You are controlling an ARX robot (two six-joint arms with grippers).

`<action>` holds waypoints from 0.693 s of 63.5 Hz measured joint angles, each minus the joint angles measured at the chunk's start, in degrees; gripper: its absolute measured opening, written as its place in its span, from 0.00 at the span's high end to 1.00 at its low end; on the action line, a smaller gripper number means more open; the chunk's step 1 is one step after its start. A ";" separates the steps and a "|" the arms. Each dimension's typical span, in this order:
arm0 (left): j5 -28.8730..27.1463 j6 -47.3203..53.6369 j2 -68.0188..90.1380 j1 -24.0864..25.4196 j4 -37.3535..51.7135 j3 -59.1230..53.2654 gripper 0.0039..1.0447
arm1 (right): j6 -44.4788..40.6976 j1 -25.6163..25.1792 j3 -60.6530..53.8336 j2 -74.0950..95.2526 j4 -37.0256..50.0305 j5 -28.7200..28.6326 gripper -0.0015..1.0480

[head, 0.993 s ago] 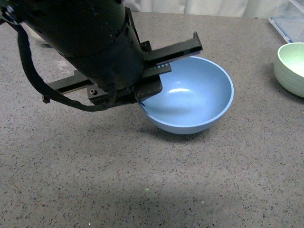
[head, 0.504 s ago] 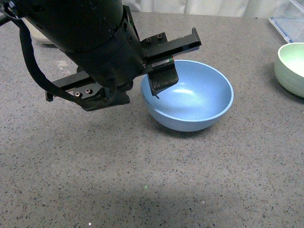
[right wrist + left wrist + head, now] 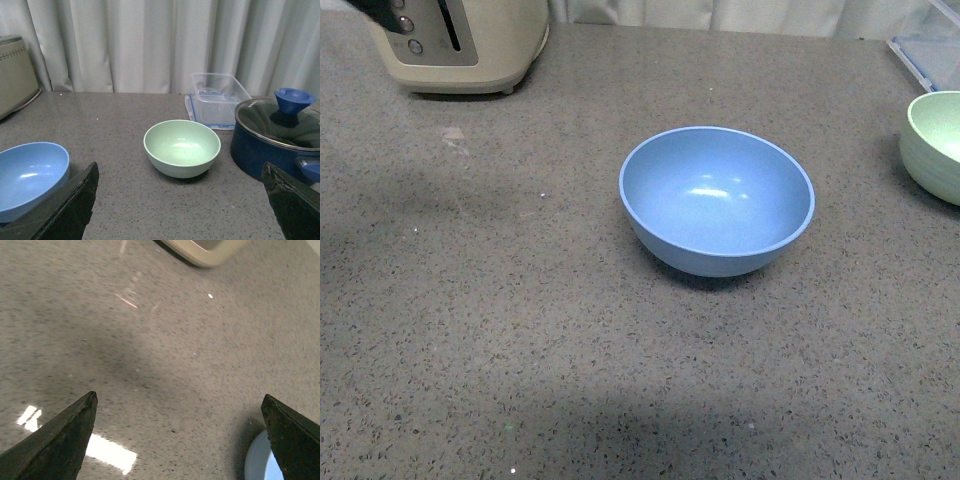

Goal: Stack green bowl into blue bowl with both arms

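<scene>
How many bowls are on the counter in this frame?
2. The blue bowl sits mid-counter, upright and empty. The green bowl stands apart to its right, cut by the front view's edge, near a clear container and a dark pot. No others seem hidden.

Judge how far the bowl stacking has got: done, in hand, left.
Done: nothing stacked; the blue bowl sits empty on the counter, the green bowl apart from it. In hand: nothing; the left gripper is open over the counter, the right gripper open, facing the green bowl. Left: grasp the green bowl and set it into the blue one.
</scene>
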 joint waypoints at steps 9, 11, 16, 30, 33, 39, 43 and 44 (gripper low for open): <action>0.13 9.05 -4.55 2.64 16.39 -9.51 0.16 | 0.00 0.00 0.00 0.00 0.00 0.00 0.09; 0.48 13.22 -5.22 2.91 25.46 -13.51 0.21 | 0.00 0.00 0.00 0.00 0.00 -0.02 0.09; 1.66 25.79 -6.54 3.52 46.73 -22.69 0.35 | 0.00 0.00 0.00 0.00 0.00 0.02 0.09; 3.39 37.55 -14.86 5.92 59.12 -31.76 0.73 | 0.00 0.00 0.00 0.00 0.00 0.00 0.09; 3.91 38.18 -16.11 6.34 58.93 -33.57 0.81 | 0.00 0.00 0.00 0.00 0.00 0.00 0.09; 4.59 38.62 -18.99 6.95 58.21 -36.13 0.97 | 0.00 0.00 0.00 0.00 0.00 0.02 0.09; 8.09 38.99 -21.31 9.16 57.51 -37.48 0.96 | 0.00 0.00 0.00 0.00 0.00 0.00 0.09; 8.37 39.01 -22.05 9.68 57.24 -37.86 0.96 | 0.00 0.00 0.00 0.00 0.00 0.00 0.09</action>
